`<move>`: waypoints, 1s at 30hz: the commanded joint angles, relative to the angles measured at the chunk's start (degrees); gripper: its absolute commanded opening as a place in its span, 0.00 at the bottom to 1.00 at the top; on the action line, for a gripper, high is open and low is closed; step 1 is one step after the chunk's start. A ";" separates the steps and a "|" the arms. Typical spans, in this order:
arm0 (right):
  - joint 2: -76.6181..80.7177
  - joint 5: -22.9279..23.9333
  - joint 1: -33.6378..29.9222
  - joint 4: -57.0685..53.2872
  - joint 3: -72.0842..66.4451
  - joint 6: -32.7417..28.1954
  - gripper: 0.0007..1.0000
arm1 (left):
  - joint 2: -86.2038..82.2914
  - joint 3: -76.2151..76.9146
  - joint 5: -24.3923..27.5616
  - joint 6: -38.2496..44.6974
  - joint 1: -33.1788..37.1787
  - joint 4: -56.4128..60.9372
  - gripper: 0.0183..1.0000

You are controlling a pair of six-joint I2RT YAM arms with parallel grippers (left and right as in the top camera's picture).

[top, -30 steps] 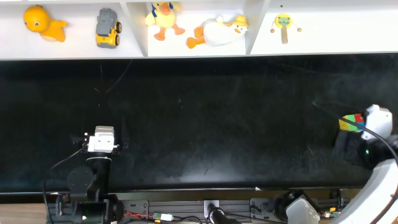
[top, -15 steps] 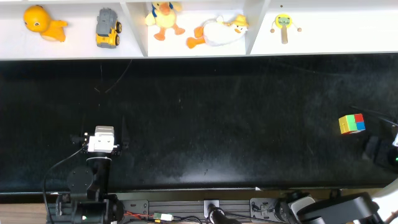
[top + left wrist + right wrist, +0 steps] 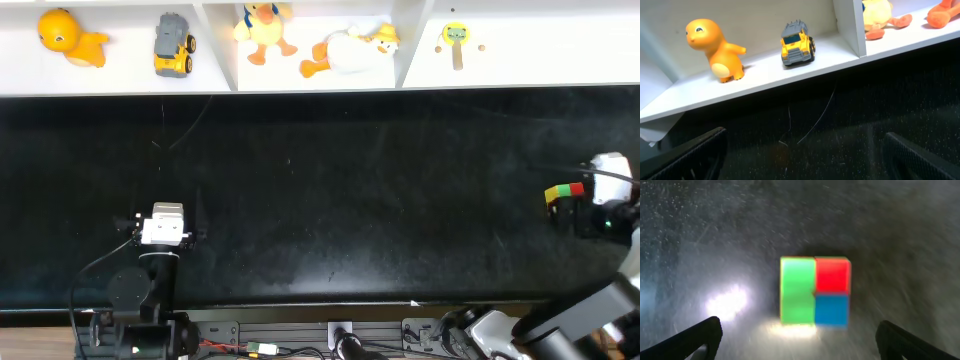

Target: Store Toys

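A: Where's the colour cube [image 3: 815,291]?
B: On the black worktop [image 3: 350,200], near its right edge and well apart from the white shelf [image 3: 120,80]. The right gripper [image 3: 797,335] hangs over it. Its fingers are spread wide and not touching the cube.
A: And the left gripper [image 3: 802,150]?
B: Spread wide too, holding nothing. It faces the shelf, where an orange figure [image 3: 715,47] and a yellow truck [image 3: 796,42] stand.
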 commanded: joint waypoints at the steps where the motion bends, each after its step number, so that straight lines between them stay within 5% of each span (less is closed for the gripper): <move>1: 2.56 -0.04 1.01 2.36 -0.24 1.11 0.99 | -0.59 -0.44 -0.68 -0.59 -0.33 0.24 1.00; 30: 3.39 4.81 1.03 2.95 -1.03 4.09 1.00 | -0.59 -0.44 -0.68 -0.59 -0.33 0.24 1.00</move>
